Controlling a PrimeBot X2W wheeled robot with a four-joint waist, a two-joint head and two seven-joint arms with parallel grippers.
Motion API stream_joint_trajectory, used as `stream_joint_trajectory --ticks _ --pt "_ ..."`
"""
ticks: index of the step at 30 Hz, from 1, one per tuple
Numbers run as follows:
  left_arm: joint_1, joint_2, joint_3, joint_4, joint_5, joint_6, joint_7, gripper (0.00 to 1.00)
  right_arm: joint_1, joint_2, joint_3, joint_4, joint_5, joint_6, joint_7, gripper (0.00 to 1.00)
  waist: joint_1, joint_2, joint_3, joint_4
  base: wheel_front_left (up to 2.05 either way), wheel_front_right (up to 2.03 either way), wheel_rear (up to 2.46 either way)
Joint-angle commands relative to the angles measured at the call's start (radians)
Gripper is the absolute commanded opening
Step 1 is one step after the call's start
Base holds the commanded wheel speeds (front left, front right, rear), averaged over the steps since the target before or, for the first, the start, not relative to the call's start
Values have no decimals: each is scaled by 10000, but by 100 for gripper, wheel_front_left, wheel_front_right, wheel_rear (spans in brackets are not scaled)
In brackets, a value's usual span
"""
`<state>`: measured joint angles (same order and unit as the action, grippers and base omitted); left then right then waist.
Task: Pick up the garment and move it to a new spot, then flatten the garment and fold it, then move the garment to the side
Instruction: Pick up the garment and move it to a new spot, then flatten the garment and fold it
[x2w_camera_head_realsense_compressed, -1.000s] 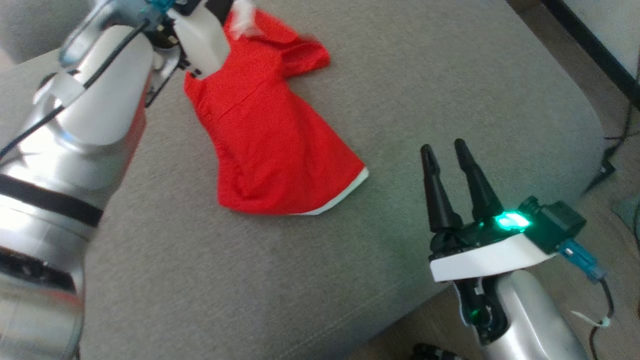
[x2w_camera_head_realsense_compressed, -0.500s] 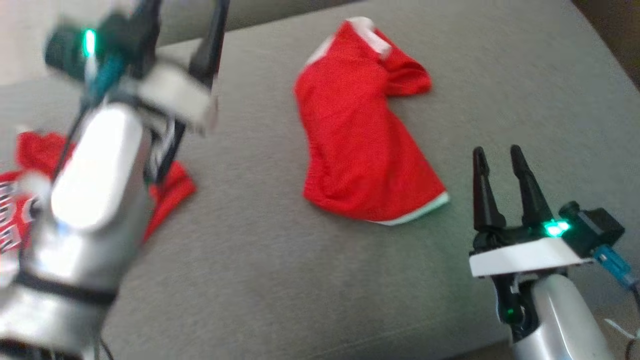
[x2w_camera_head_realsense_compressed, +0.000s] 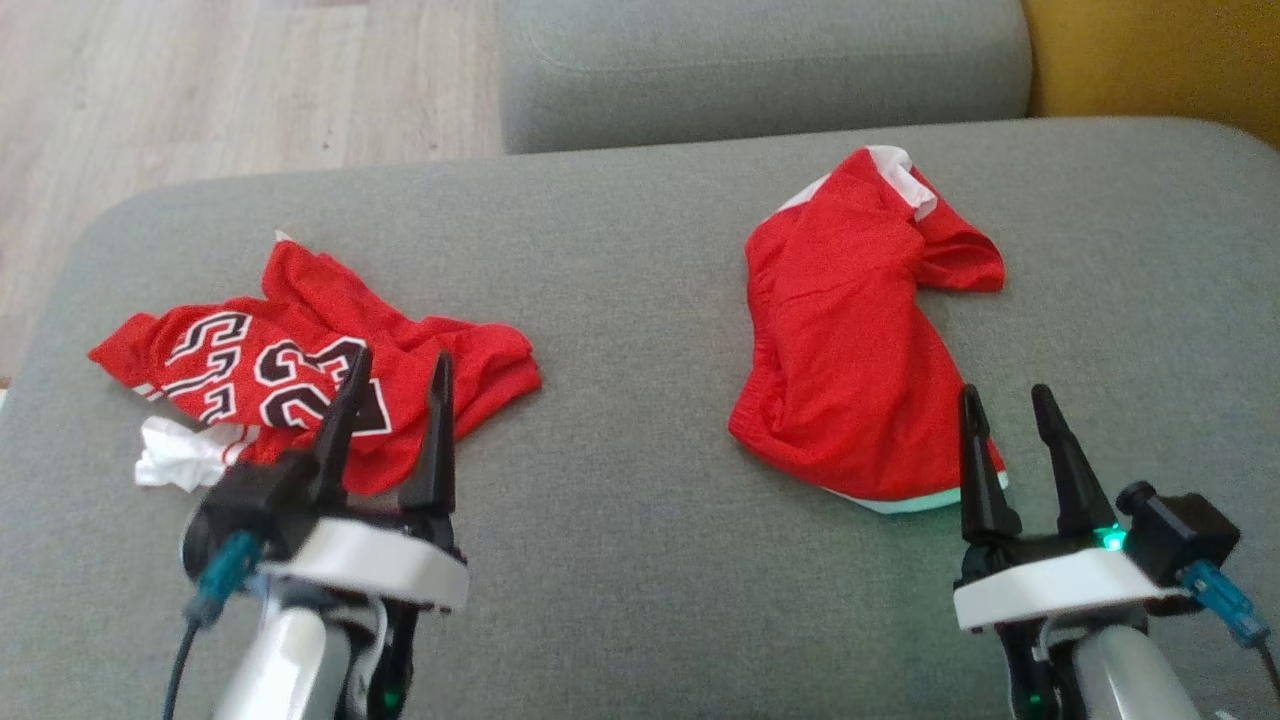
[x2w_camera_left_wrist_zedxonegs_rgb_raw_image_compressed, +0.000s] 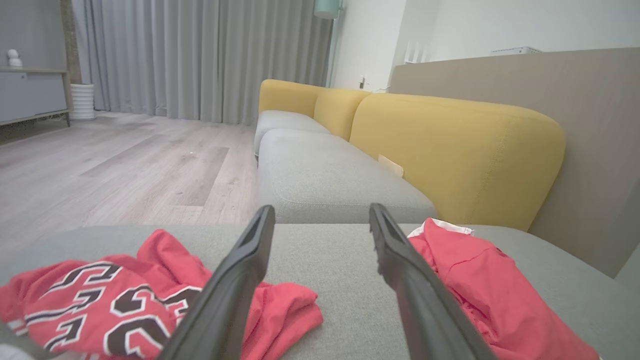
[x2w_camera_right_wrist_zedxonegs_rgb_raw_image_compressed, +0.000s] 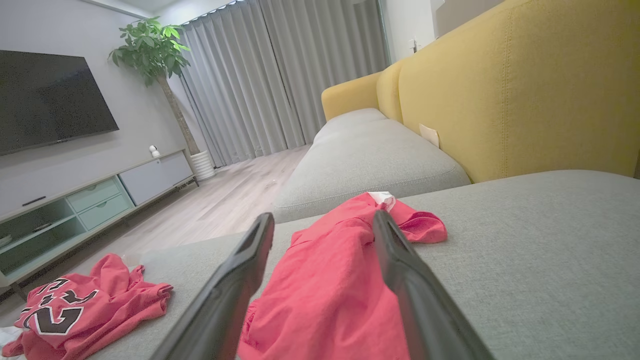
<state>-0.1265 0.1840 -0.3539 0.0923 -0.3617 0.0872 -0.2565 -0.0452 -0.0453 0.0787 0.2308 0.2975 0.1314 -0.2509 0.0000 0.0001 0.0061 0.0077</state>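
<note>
Two red garments lie on the grey cushion (x2w_camera_head_realsense_compressed: 640, 600). On the right is a folded plain red garment (x2w_camera_head_realsense_compressed: 850, 350) with white trim, also seen as the red garment (x2w_camera_right_wrist_zedxonegs_rgb_raw_image_compressed: 325, 290) straight ahead in the right wrist view. On the left a crumpled red jersey (x2w_camera_head_realsense_compressed: 300, 370) with black-and-white numbers lies in a heap, seen again as the jersey (x2w_camera_left_wrist_zedxonegs_rgb_raw_image_compressed: 100, 305). My left gripper (x2w_camera_head_realsense_compressed: 401, 354) stands open just before the jersey's near edge, holding nothing. My right gripper (x2w_camera_head_realsense_compressed: 1003, 392) is open at the folded garment's near corner, also holding nothing.
A white scrap of cloth (x2w_camera_head_realsense_compressed: 180, 455) shows at the jersey's left. Beyond lie another grey seat cushion (x2w_camera_head_realsense_compressed: 760, 70), a yellow backrest (x2w_camera_left_wrist_zedxonegs_rgb_raw_image_compressed: 450, 145) and wood floor (x2w_camera_head_realsense_compressed: 200, 80). A low cabinet (x2w_camera_right_wrist_zedxonegs_rgb_raw_image_compressed: 75, 205) stands under a wall screen.
The head camera has swung left, bringing the jersey into view. My left arm has drawn back from the folded garment's top end to the lower left, open. The folded garment lies as before.
</note>
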Motion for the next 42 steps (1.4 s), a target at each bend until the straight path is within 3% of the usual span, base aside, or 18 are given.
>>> stream_joint_trajectory --ticks 1,6,13,22,33,42 --pt "-277 -106 622 -503 84 -52 -52 100 -167 -49 222 -242 -49 -7 -109 100 0 -1 -137 97 0 0 0" --pt "411 -668 1167 -702 392 -509 -52 100 -180 -49 321 -136 -1 -7 -109 100 0 -1 -175 -49 0 0 0" --pt "322 -1023 1391 -325 799 -1205 -53 100 -327 -49 434 -169 -17 -7 -109 100 0 -1 77 -480 0 0 0" --pt "-876 -1150 271 1578 1226 -1903 -47 100 -646 -49 364 -389 -53 -7 -109 100 0 -1 1163 -1223 0 0 0" --pt "-2900 -1093 -1620 3960 1394 -2163 366 100 -1087 -49 393 -652 119 -7 -109 100 0 -1 2328 -2217 0 0 0" --pt "-3704 -916 -2340 4959 966 -2175 397 100 -1177 -49 474 -672 269 -7 -109 100 0 -1 2525 -2644 0 0 0"
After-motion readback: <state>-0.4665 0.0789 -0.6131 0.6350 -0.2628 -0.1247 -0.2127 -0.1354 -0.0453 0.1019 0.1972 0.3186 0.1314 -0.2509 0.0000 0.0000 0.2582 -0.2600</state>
